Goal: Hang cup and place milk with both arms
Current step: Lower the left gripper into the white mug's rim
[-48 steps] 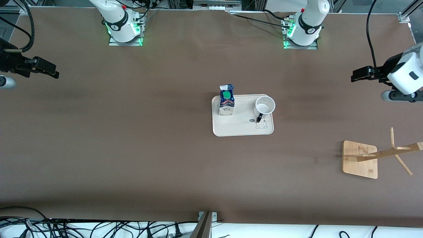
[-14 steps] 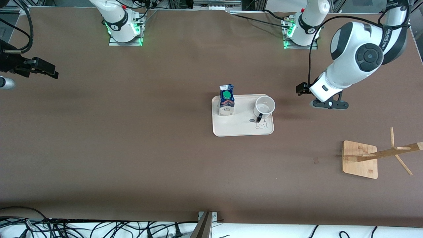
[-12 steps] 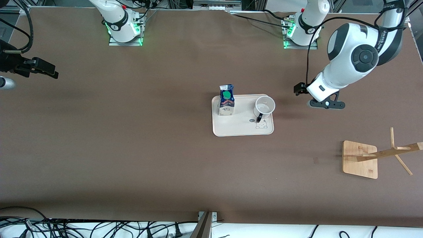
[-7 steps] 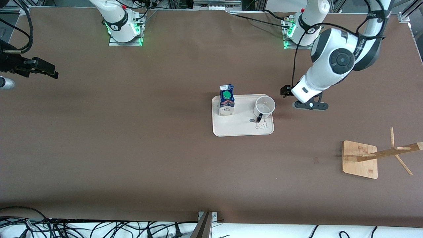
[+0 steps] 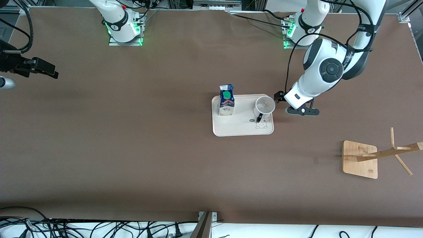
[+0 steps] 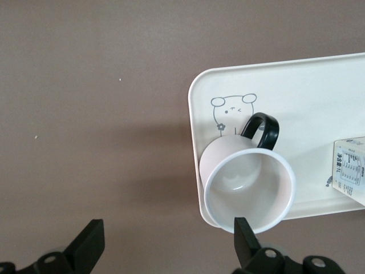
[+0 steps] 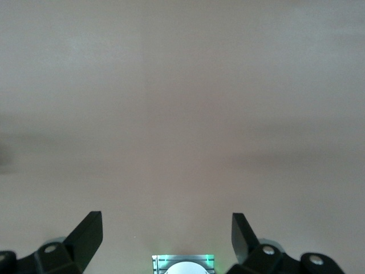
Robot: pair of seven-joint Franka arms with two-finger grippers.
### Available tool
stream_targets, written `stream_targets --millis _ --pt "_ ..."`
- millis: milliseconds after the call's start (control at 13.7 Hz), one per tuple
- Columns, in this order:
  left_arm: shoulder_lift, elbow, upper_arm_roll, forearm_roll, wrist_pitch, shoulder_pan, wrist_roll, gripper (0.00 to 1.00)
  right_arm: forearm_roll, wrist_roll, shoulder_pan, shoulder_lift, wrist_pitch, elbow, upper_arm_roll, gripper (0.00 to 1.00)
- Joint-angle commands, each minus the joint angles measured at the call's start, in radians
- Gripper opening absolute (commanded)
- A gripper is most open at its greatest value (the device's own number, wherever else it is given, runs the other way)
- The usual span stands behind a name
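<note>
Cup and milk share a cream rectangular plastic tray (image 5: 243, 130) at mid-frame on the broad brown counter (image 5: 132, 148), with the two white robot arms at either side of the picture. The left arm (image 5: 325, 67), dropping in from the upper right of the frame, hangs its black left gripper (image 5: 280, 97) just beside the tray's edge at that arm's end, fingers (image 6: 91, 242) spread wide with nothing between them. At the left edge of the frame the waiting right arm holds its black right gripper (image 5: 41, 67) over bare counter, its fingers (image 7: 88, 231) likewise parted and empty. A bamboo cup stand (image 5: 361, 159) with a flat square base and slanted pegs sits at the lower right, well apart from the tray. The small gable-top milk carton (image 5: 226, 103), dark blue with a round green cap, stands upright in the tray's upper left corner. The small white cup (image 5: 264, 106) with thin black loop handle stands mouth-up at the tray's upper right corner, handle toward the camera.
</note>
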Motion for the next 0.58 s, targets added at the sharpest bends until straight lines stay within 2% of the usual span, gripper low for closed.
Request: stream_targets --millis 0,510 --pt "0.028 0.000 -0.002 -0.013 0.052 -0.008 -0.024 1.00 0.000 -0.014 -0.007 -0.006 -0.008 -0.003 0.002 1.00" --pt "0.082 -0.002 0.000 0.004 0.098 -0.047 -0.031 1.00 0.000 -0.014 -0.007 -0.006 -0.008 -0.003 -0.003 1.00"
